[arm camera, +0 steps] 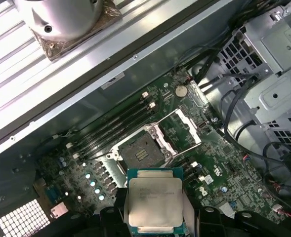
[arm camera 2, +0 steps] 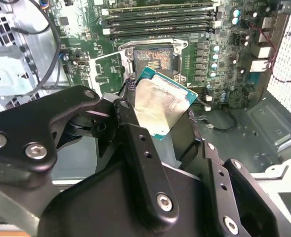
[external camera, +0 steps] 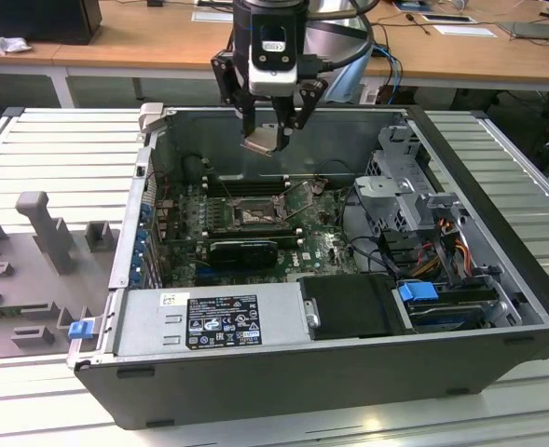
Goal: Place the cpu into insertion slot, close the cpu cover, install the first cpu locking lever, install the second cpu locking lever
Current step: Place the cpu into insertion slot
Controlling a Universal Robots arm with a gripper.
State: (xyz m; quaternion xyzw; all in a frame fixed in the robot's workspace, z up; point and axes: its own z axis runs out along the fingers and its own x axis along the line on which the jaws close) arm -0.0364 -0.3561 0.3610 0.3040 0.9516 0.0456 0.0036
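Gripper (external camera: 267, 138): fingers clamped on the chip (external camera: 258, 143), held tilted in the air above the open computer case (external camera: 349, 365).
Chip: pale metal face up in both wrist views (arm camera: 154, 202), well clear of the socket (arm camera: 141, 149).
Socket: on the green board (external camera: 325, 247), contact field bare.
Cover frame (arm camera: 189, 125): swung open, just beside the socket.

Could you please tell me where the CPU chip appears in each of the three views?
Exterior view: the chip hangs in the gripper above the open case, with the socket below it.
Second wrist view: the chip, tilted, is gripped just in front of the socket.
First wrist view: the chip, facing the camera, is gripped beside the socket.
Shared landmark: the empty square socket.
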